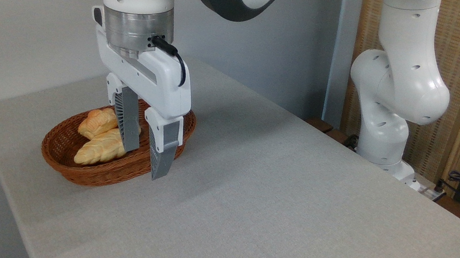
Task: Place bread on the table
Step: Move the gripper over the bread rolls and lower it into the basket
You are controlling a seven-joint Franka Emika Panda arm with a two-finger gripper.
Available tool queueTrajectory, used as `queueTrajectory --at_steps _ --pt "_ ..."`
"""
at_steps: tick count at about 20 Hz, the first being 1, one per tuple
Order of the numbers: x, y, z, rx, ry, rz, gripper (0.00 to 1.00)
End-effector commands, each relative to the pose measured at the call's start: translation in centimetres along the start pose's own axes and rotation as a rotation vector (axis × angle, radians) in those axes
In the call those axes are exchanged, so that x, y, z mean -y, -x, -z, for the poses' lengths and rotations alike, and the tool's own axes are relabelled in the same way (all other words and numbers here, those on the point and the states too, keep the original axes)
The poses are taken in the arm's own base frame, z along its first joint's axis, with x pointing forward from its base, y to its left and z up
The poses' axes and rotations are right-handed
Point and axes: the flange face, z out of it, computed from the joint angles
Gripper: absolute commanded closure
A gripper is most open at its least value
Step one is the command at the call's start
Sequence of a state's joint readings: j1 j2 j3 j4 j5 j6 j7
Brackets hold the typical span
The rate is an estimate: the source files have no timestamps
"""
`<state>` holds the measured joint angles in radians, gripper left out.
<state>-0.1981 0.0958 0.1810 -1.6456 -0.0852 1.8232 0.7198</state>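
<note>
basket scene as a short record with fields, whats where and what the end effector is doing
basket: brown oval wicker basket on the table, near its left end
contents: two bread pieces, the bread behind, a paler braided loaf in front
end effector: open, empty, fingers pointing down in front of the basket
contact with bread: cannot tell from this view
bread on table: none yet

Bright, even, soft light; sharp focus, faint shadows, no glare.
</note>
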Motion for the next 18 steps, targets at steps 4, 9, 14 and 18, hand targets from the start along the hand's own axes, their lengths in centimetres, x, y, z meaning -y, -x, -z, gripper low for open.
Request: queueTrajectory --at_steps 4,9,14,18 --pt "-3.3 -2.2 -2.4 -0.062 0.15 0.003 0.0" --pt "-7.9 -5.9 -3.8 -0.087 0.217 0.016 0.0" --pt "-13.4 -10.4 -7.3 -0.081 0.242 0.059 0.0" --pt "-16.6 -13.4 -9.4 -0.128 0.244 0.123 0.0"
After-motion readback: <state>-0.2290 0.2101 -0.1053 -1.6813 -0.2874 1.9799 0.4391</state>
